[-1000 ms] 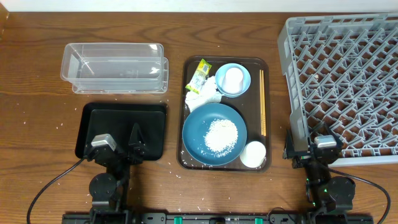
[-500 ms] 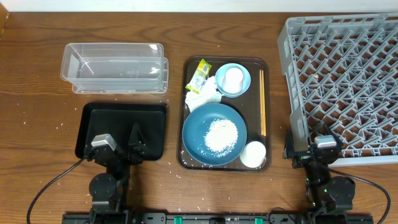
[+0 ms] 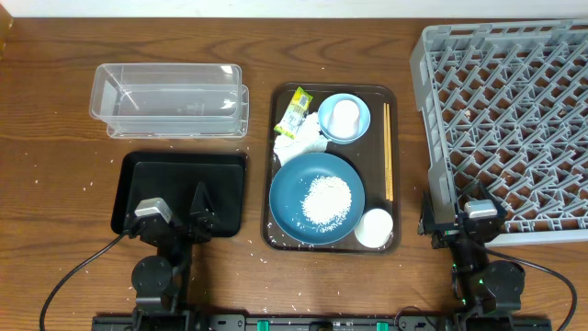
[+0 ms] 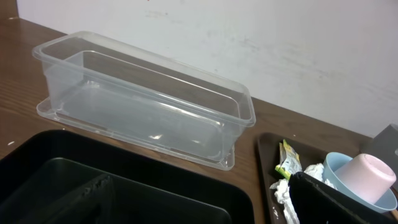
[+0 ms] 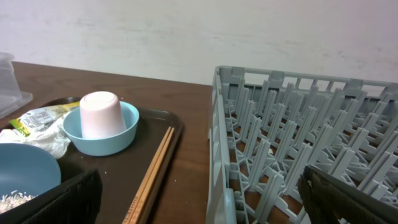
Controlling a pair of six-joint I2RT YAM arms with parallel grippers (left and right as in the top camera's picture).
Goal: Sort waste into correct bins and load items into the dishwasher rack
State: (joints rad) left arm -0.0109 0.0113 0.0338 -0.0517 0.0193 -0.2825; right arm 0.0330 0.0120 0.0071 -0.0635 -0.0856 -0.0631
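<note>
Dark-blue plate (image 3: 288,200) with white rice heap (image 3: 327,200), white cup (image 3: 344,115) upturned in light-blue bowl (image 3: 365,119), left tool (image 4: 199,200) and right tool (image 5: 202,200) open

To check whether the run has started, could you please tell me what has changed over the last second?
Nothing visibly changed. The left gripper stays open over the black tray, the right gripper open by the dishwasher rack, and everything on the brown tray lies untouched.

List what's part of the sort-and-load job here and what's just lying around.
Job: wrapper, napkin, rice, clear box, black tray, plate, bowl, cup in bowl, loose cup, chopsticks, rack.
Lying about: brown tray, cables.
</note>
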